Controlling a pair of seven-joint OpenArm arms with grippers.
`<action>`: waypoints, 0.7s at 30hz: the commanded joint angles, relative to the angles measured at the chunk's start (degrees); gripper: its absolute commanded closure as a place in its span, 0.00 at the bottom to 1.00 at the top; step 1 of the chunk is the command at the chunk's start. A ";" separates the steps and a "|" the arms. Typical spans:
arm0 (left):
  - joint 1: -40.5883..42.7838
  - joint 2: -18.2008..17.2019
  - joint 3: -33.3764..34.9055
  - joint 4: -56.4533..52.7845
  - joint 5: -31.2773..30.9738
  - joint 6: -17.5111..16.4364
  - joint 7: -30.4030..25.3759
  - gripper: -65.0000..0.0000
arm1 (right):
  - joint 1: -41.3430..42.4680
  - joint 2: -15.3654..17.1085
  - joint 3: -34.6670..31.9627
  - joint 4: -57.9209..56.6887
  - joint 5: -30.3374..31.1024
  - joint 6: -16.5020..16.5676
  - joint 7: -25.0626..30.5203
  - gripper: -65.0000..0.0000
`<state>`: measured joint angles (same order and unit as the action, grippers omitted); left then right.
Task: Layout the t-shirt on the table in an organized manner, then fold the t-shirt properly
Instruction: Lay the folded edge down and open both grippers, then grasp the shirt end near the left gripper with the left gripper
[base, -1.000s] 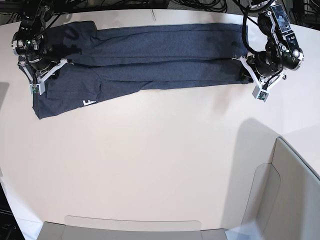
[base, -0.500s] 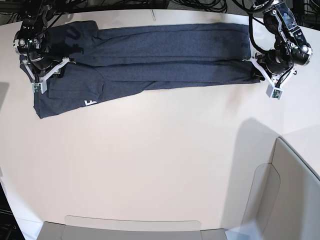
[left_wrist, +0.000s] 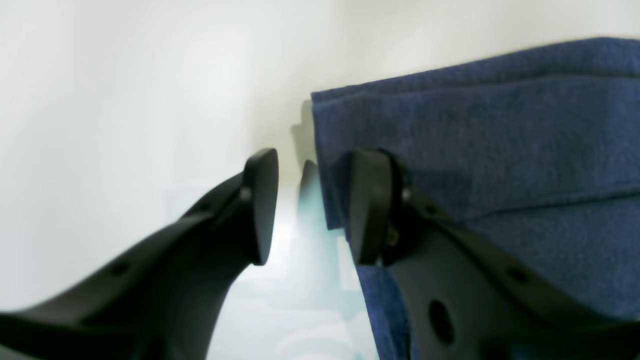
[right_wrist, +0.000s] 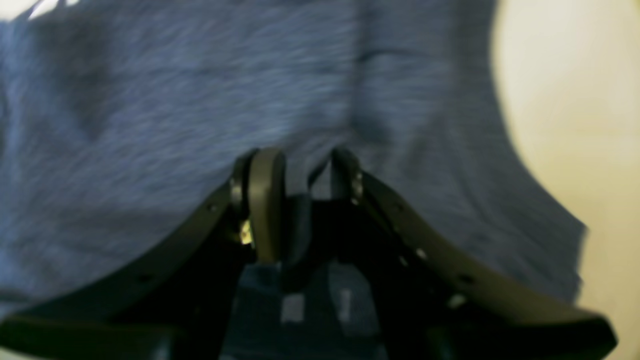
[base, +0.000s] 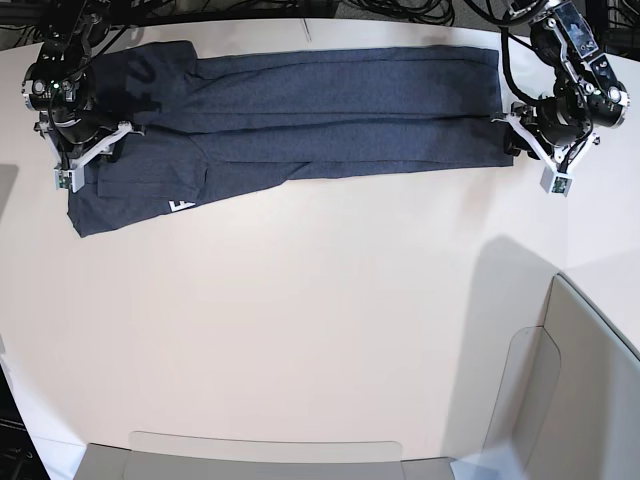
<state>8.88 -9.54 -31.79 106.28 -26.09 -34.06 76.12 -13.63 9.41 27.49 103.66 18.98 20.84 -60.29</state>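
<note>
T-shirt (base: 300, 110) laid as a long folded band across the top of the table (base: 300, 330), an arm at each end.

In the base view, at the upper left, the right gripper (base: 85, 160) is seen over the sleeve end, where a scrap of white lettering shows; its jaw state cannot be read there. The right wrist view fills that gap: the fingers (right_wrist: 267, 200) stand slightly apart with the blue cloth (right_wrist: 150, 125) lying loose between them. At the upper right of the base view the left gripper (base: 530, 150) sits at the hem end. Only the left wrist view shows its jaws parted, nothing between them; one pad (left_wrist: 367, 210) lies over the cloth edge (left_wrist: 500, 150), the other over bare table (left_wrist: 125, 100).
</note>
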 joint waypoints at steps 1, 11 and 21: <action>-0.58 -0.79 -1.31 0.84 -0.24 0.17 -0.73 0.60 | 0.92 -0.22 1.04 2.15 0.23 0.21 0.82 0.73; -0.67 0.44 -10.71 0.75 -2.27 -0.09 -0.64 0.59 | 2.42 -2.33 2.89 8.30 0.23 0.21 0.82 0.73; -0.31 0.09 -20.30 -7.77 -24.16 -0.27 3.88 0.59 | 6.11 -4.09 4.21 8.74 0.31 0.30 0.82 0.73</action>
<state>8.97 -8.58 -51.92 97.67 -49.17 -34.15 80.82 -8.25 4.54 31.35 110.96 19.16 20.86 -60.82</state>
